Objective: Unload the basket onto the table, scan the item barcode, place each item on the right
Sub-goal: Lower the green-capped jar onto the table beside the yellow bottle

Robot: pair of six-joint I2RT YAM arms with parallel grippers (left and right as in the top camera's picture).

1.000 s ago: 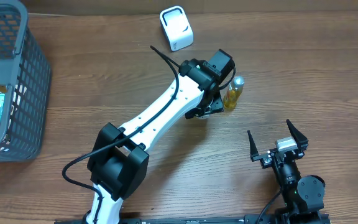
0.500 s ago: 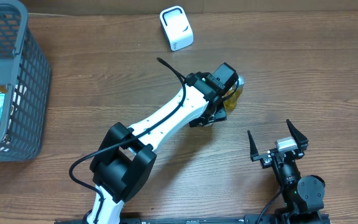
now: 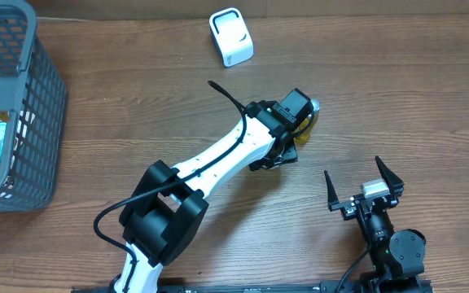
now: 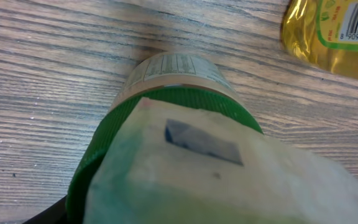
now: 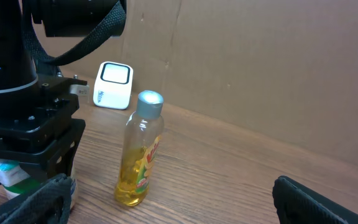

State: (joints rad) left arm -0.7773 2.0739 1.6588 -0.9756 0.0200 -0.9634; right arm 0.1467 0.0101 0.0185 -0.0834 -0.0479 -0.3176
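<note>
In the left wrist view a jar with a green lid (image 4: pixel 166 124) and a pale tag on top fills the lower frame, hiding the fingers. My left gripper (image 3: pixel 279 150) is closed around this jar, which sits low at the table (image 5: pixel 8 177). Right beside it stands an upright yellow oil bottle (image 3: pixel 307 122) with a silver cap (image 5: pixel 140 152). Its barcode label shows in the left wrist view (image 4: pixel 334 31). The white scanner (image 3: pixel 231 37) stands at the back of the table (image 5: pixel 113 85). My right gripper (image 3: pixel 363 189) rests open near the front edge, holding nothing.
A grey mesh basket (image 3: pixel 31 89) with packaged goods inside stands at the far left. A brown cardboard wall (image 5: pixel 260 62) closes off the back. Bare wooden tabletop (image 3: pixel 397 98) lies between the bottle and my right gripper.
The left arm has shifted slightly right and toward the front, so its wrist now covers more of the oil bottle. The right arm has not moved.
</note>
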